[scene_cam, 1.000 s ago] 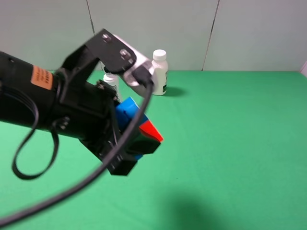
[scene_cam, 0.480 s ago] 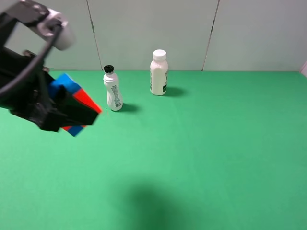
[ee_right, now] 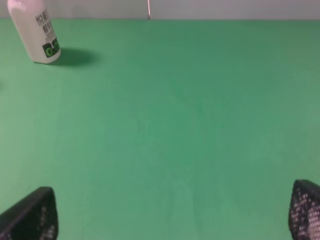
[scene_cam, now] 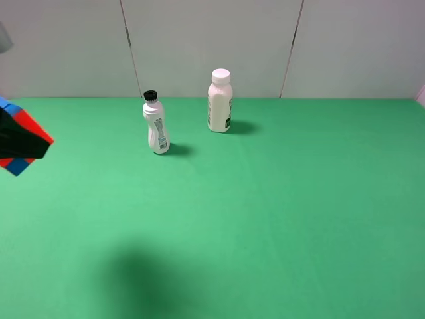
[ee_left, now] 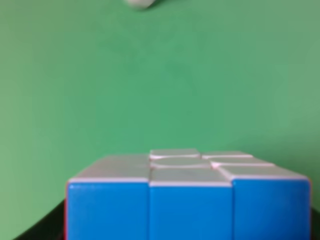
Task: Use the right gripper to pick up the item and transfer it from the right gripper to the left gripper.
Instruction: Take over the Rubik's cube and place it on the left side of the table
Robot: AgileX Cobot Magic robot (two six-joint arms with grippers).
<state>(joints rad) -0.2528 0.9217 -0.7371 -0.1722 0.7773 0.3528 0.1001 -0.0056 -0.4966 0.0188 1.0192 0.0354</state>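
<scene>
Green felt (scene_cam: 279, 219) covers the whole work surface, backed by pale grey wall panels. Two white bottles stand near the back edge: a slim black-capped bottle (scene_cam: 156, 123) and, well apart to its right, a stouter white-capped bottle (scene_cam: 220, 101).

At the far left edge of the high view the puzzle cube (scene_cam: 20, 143) hangs off the felt, red and blue faces showing, with a dark jaw of the left gripper (scene_cam: 14, 141) across it. The bottom of the left wrist view is filled by the cube's blue row with white tiles above (ee_left: 187, 205), so the left gripper is clamped on it. The right gripper (ee_right: 172, 212) shows only two dark finger pads (ee_right: 32, 217) set wide apart with nothing between them; it is out of the high view.

The handover looks done, so the step in hand is holding or parking the cube. Doing that well means keeping even jaw pressure on opposite flat faces, moving slowly so the smooth plastic cannot twist, staying clear of the bottles, and lowering it flat before releasing.
</scene>
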